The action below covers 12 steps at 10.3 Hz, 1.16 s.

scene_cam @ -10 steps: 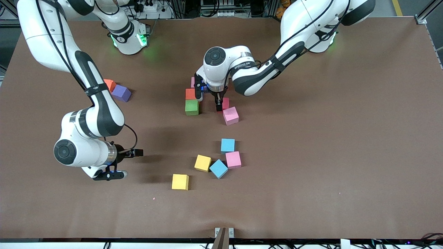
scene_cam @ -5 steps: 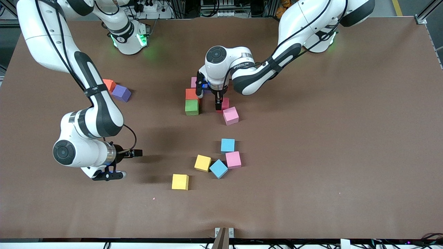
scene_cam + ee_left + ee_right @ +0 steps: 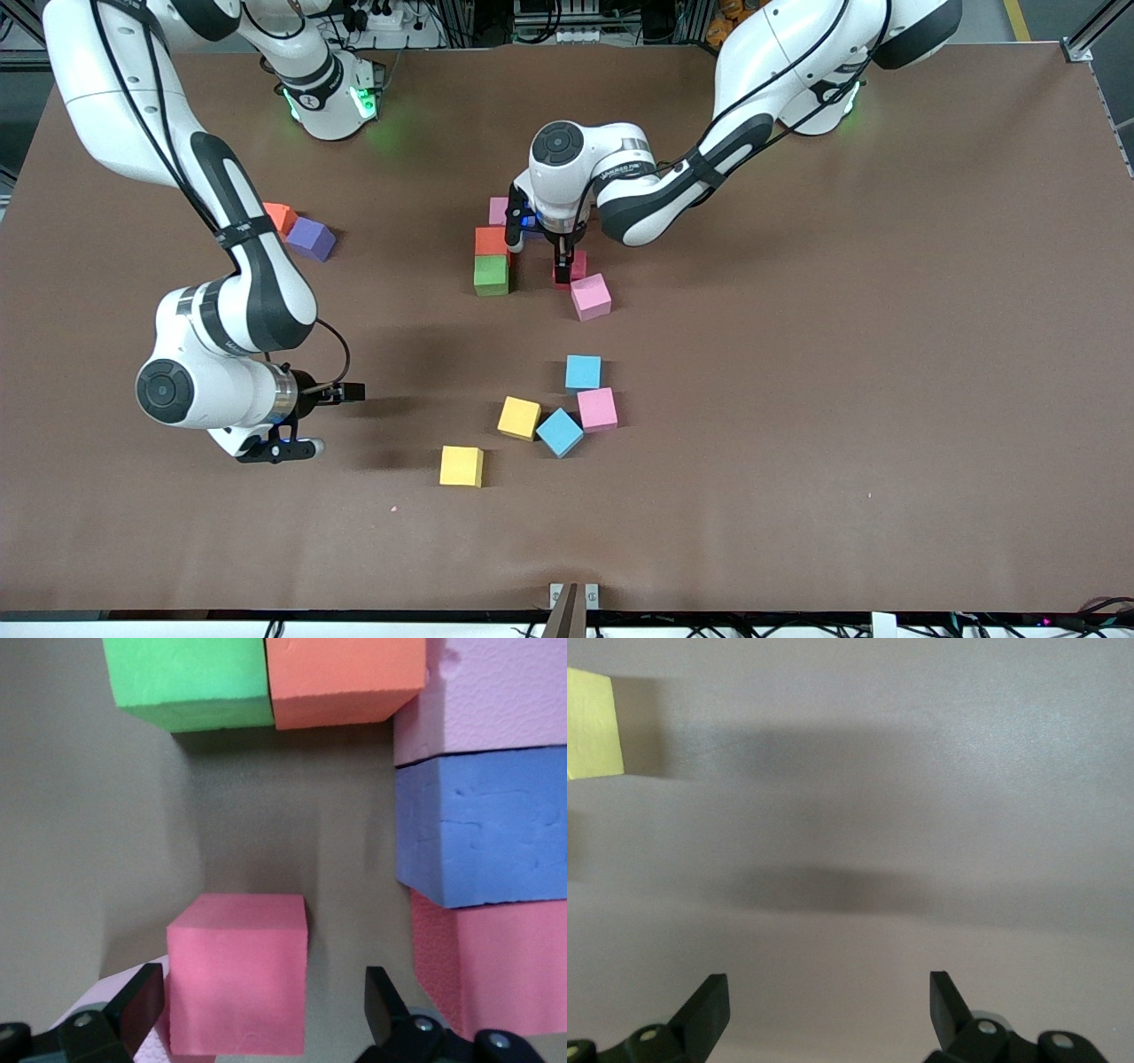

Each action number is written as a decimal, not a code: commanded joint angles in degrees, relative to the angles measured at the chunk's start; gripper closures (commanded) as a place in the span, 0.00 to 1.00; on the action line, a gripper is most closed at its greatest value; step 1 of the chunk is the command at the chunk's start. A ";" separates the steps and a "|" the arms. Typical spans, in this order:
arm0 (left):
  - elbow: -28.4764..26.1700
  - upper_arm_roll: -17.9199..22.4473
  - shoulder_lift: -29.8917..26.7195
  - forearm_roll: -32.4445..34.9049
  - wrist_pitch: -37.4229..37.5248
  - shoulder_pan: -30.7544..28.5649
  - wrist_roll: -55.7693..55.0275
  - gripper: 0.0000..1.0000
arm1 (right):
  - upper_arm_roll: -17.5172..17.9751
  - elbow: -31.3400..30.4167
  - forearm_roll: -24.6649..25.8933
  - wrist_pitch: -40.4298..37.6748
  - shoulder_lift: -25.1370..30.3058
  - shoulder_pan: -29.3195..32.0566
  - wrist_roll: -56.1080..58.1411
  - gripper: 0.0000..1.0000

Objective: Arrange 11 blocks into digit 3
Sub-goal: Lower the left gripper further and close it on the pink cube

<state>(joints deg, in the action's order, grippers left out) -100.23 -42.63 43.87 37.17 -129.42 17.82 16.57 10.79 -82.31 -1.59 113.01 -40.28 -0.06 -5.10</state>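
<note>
As before, left tool [image 3: 537, 255] splayed

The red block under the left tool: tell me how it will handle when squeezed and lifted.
The red block looks like matte foam with a grainy surface, so it probably gives slightly and grips well. Its flat, square faces suggest it won't roll. It likely weighs little. The open left tool straddles it, with the pink block close beside, so a nudge seems possible.
</note>
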 commanded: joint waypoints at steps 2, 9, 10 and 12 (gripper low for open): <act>-1.28 0.96 -0.10 3.52 -2.33 -0.07 0.83 0.00 | 0.28 -0.04 -1.22 0.01 0.11 -0.02 0.44 0.00; -2.60 2.19 -0.10 3.70 -2.77 -0.07 0.74 0.00 | 0.28 0.40 -1.31 10.80 -2.34 -3.44 -1.04 0.00; -2.60 2.28 -0.10 3.61 -2.77 -0.07 0.22 0.00 | 0.20 0.49 -1.31 13.09 -2.52 -4.15 -2.79 0.00; -2.08 2.37 -0.10 3.52 -2.68 -0.07 0.21 0.24 | 0.02 1.01 -1.22 13.72 -2.44 -3.81 -3.51 0.00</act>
<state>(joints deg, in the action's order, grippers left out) -102.34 -40.37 43.88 39.27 -131.25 17.84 16.95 10.93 -82.30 -2.23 126.60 -42.58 -4.54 -7.91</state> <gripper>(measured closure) 0.079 0.000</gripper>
